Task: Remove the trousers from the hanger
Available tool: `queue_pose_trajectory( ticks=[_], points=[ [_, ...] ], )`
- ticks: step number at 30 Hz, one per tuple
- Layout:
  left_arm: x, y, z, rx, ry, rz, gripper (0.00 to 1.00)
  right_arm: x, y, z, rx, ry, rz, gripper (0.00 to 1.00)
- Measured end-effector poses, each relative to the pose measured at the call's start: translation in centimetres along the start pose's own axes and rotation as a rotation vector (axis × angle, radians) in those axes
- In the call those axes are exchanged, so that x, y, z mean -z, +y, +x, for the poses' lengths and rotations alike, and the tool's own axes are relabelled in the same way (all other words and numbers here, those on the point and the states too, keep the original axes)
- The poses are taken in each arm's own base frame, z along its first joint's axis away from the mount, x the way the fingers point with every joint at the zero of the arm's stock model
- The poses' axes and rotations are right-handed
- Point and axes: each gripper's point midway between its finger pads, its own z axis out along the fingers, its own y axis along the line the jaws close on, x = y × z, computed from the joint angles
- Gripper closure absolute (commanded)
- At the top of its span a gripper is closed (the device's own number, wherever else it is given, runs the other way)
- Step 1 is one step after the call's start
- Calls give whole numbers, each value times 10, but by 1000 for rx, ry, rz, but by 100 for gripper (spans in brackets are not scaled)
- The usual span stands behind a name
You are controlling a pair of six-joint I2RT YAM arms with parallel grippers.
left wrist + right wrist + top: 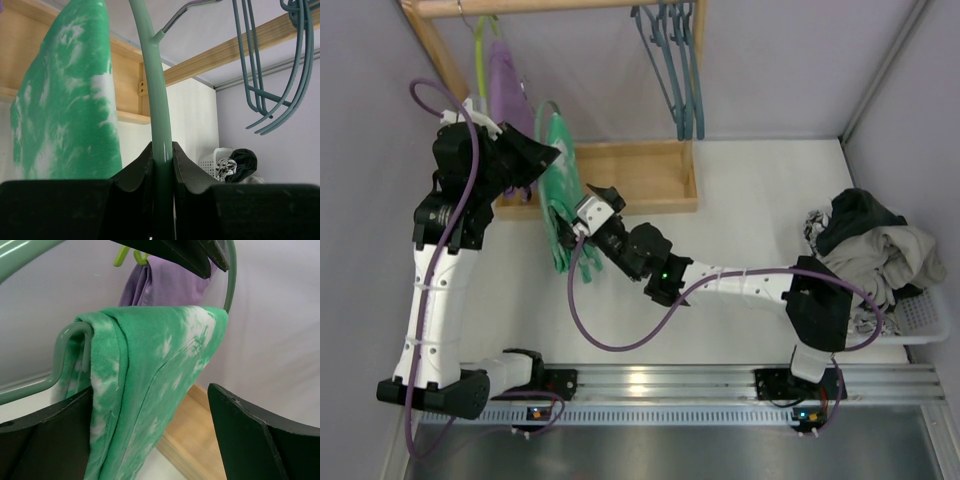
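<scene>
Left gripper clamped tight on one arm of the pale green plastic hanger. Mint-green white-blotched cloth trousers draped over the hanger's bar, right gripper spread wide either side. Plain lilac cloth trousers hang under the wooden rail.

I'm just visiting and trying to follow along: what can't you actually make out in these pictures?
Top view: the left gripper hides the lower part of the lilac trousers.
Right wrist view: the mint-green trousers run off the bottom edge, so their lower end is unseen.
Right wrist view: unclear whether the right gripper touches the cloth.
Top view: the laundry heap covers whatever is in the basket.
</scene>
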Motion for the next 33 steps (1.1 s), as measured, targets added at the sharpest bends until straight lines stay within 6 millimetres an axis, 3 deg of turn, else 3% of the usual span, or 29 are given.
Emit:
queue_pose_trajectory(
  ticks=[9,33],
  points=[
    [1,-3,-3,-2,-9,10,100,0,-6,3,-6,-7,0,7],
    [2,-4,-2,3,-3,15,100,12,-11,-3,-25,0,-2,1]
  ],
)
